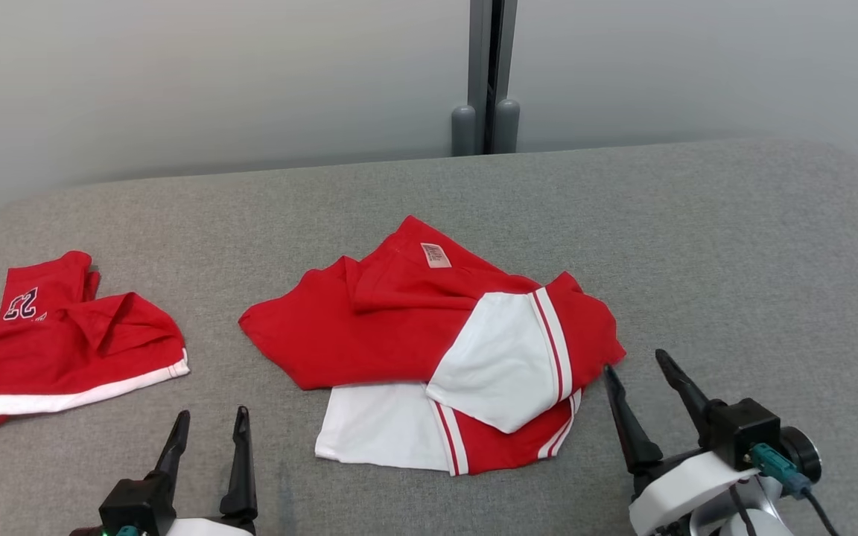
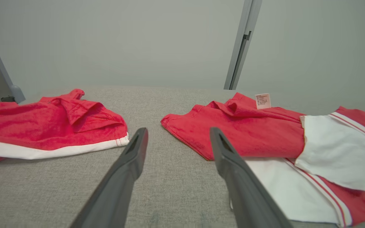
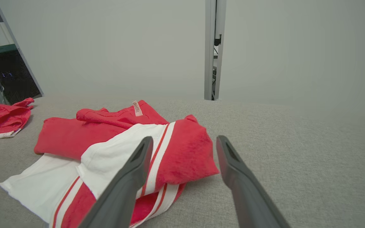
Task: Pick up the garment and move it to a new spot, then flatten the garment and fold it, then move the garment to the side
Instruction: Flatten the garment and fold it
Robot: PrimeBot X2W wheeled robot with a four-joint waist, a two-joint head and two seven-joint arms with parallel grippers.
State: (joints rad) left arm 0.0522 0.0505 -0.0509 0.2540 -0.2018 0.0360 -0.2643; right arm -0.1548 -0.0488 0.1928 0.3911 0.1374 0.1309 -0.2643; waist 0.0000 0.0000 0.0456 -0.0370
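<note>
A red and white garment [image 1: 429, 342] lies crumpled in the middle of the grey table, a pale label showing near its far edge. The left wrist view has the garment [image 2: 265, 129] ahead to the right, and in the right wrist view the garment [image 3: 122, 152] spreads to the left. My left gripper [image 1: 209, 420] hovers open near the front edge, left of the garment and holding nothing. My right gripper [image 1: 637, 361] stands open just off the garment's right edge, also holding nothing. The left gripper [image 2: 177, 134] and right gripper [image 3: 184, 142] both show their fingers spread apart.
A second red garment [image 1: 56, 350] with a white hem and a number print lies at the table's left edge. The grey fabric table [image 1: 734, 246] curves off at the far corners. A pale wall with a vertical post [image 1: 487, 74] stands behind it.
</note>
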